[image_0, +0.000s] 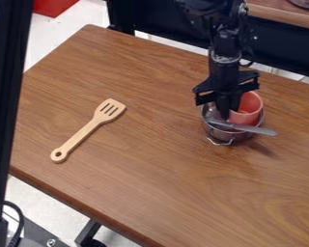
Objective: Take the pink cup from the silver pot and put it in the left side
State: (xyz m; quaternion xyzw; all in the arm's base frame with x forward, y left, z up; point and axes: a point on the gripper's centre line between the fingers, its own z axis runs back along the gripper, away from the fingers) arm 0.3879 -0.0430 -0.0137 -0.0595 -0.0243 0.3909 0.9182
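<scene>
From here, the tool (229, 107) is down at the rim of the pink cup (250, 105) inside the silver pot (237, 137), likely to pinch its wall for lifting, though I can't tell whether it's closed.

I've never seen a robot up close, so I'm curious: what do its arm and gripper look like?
The robot arm is black, built of chunky, angular sections, with pale glints around a rounded joint. A thin dark cable loops out beside it. The gripper is black too, with a wide crossbar whose ends look notched, above a narrower lower part.
</scene>
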